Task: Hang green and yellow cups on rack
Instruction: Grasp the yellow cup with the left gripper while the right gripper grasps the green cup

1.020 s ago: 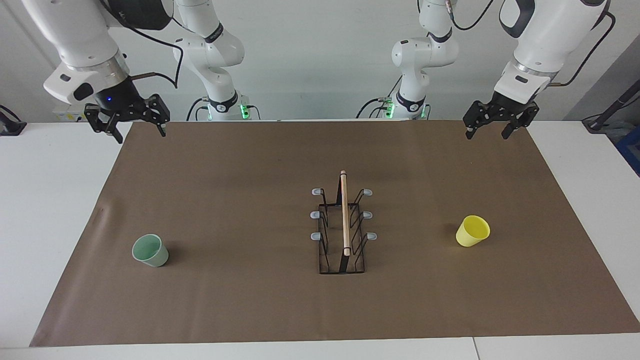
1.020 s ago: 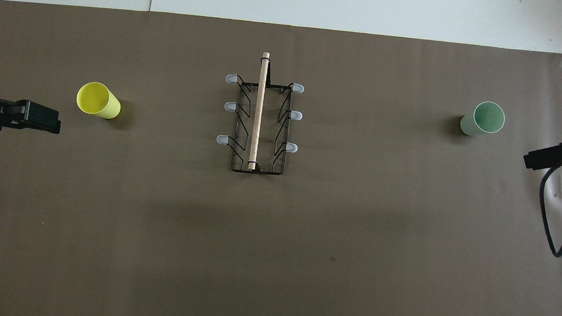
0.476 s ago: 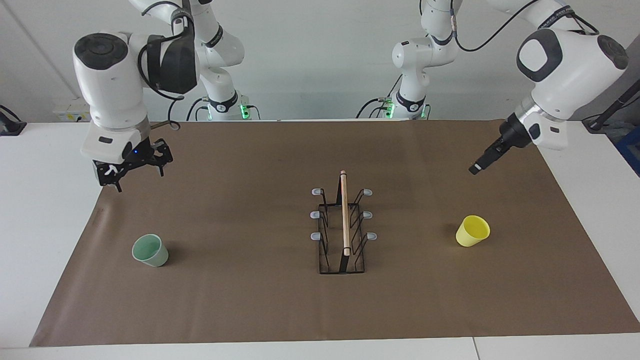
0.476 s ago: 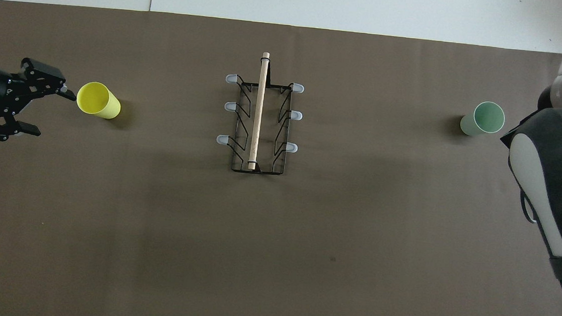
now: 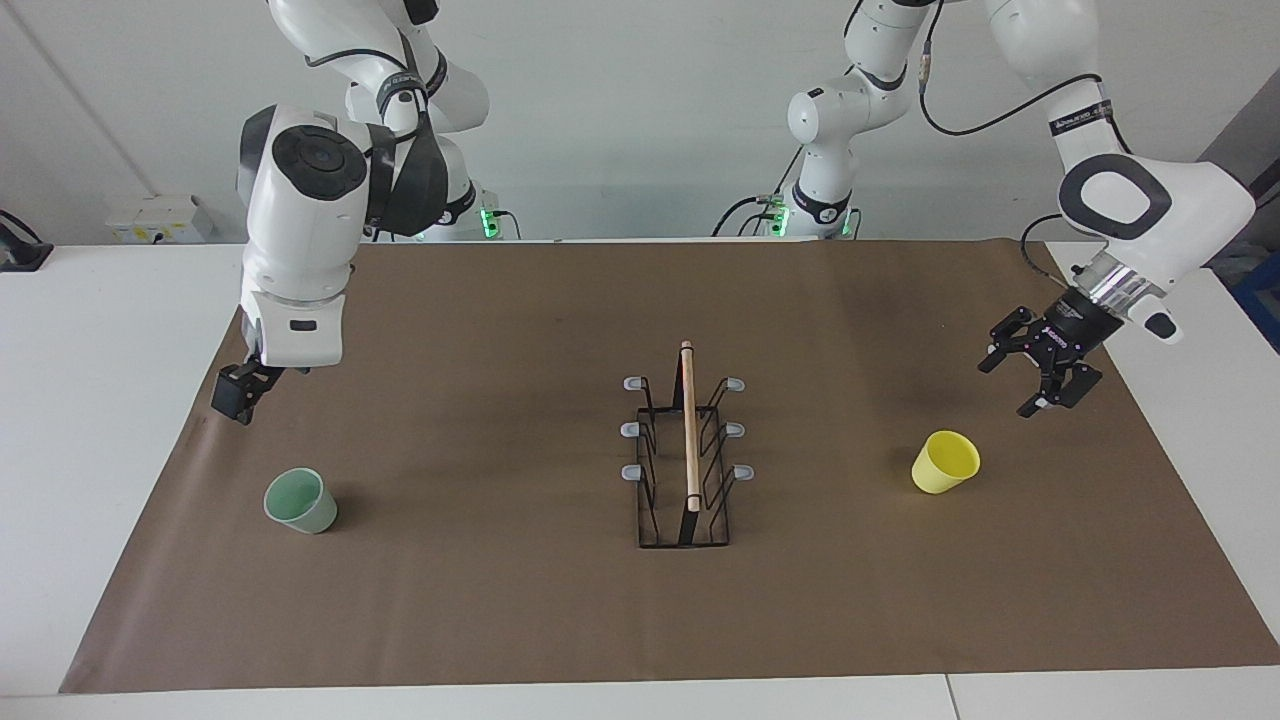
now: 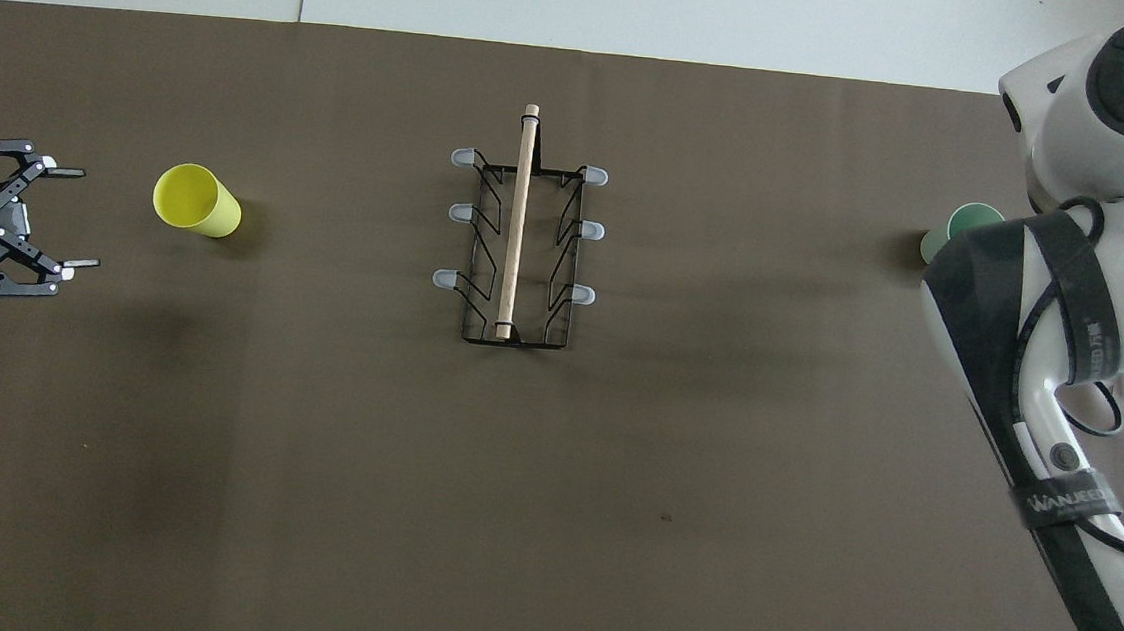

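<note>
Standing upright with their mouths up, the two cups are placed one at each end of the tabletop (image 5: 120,330), apparently so that each arm can take the cup on its own side.

Going across the facing view from its left edge: the right gripper (image 5: 232,395) hangs over the brown mat (image 5: 480,600), above and a little toward the robots from the green cup (image 5: 300,501). It is seen edge-on, so whether its jaws are spread or closed cannot be told. The green cup rests on the mat at the right arm's end, untouched.

In the middle stands the rack (image 5: 686,455), its wooden rod (image 5: 689,425) running away from the robots, which turns three prongs toward each arm. All six prongs are bare.

The yellow cup (image 5: 945,462) sits at the left arm's end, also free. The left gripper (image 5: 1040,385) hovers well above the table, off to the cup's outer side, with its jaws spread wide and holding nothing, pointing mostly down and not yet lined up for a grasp.

The count: two cups, one rack, six prongs, two grippers.
</note>
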### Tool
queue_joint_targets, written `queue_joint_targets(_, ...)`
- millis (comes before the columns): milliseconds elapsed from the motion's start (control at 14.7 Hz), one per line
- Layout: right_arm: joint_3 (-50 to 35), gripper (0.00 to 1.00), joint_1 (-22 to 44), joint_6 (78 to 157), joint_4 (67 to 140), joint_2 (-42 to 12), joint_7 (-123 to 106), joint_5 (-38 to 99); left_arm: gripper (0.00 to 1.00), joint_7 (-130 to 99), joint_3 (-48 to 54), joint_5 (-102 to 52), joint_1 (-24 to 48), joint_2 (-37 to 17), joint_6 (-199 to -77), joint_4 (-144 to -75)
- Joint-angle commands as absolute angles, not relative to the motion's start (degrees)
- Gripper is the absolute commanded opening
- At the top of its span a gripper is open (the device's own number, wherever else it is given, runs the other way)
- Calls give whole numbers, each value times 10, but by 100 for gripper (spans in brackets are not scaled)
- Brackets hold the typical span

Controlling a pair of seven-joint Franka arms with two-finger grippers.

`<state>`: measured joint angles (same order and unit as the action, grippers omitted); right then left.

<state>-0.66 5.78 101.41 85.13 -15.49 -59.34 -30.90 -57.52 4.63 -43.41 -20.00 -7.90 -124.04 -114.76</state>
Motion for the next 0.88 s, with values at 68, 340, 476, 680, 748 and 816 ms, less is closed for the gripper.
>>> queue_joint_targets(68, -10, 100, 49, 1062, 918, -125, -695, -362, 100, -627, 56, -541, -240, -113, -1263, -1185)
queue_joint_targets(340, -11, 100, 82, 1073, 954, -141, -699, -448, 100, -622, 61, -659, -264, -130, -1257, -1226)
queue_joint_targets(476, -11, 100, 105, 1103, 984, -152, -700, -491, 100, -573, 61, -698, -265, -133, -1246, -1233)
queue_joint_targets(680, -11, 100, 126, 1142, 1015, -171, -700, -549, 100, -473, 62, -750, -271, -137, -1215, -1249)
queue_joint_targets(748, -11, 100, 133, 1142, 1016, -188, -699, -568, 100, -456, 62, -760, -277, -140, -1213, -1255)
queue_joint_targets(816, -11, 100, 140, 1140, 1016, -206, -694, -590, 100, -444, 63, -773, -277, -140, -1213, -1259)
